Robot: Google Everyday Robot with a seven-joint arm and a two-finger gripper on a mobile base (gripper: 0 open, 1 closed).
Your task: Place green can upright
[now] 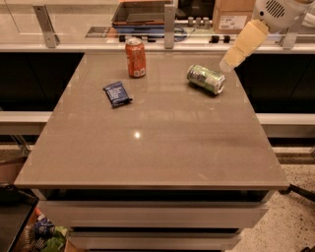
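The green can (205,78) lies on its side on the grey-brown table (147,152), at the back right, its silver end facing right and toward me. My gripper (229,62) hangs in from the upper right on the white arm (275,12). Its cream tip hovers just above and to the right of the can and does not touch it.
An orange-red can (135,57) stands upright at the back of the table, left of centre. A dark blue snack packet (117,94) lies flat in front of it. A counter with a railing, a tray and a cardboard box (231,15) runs behind the table.
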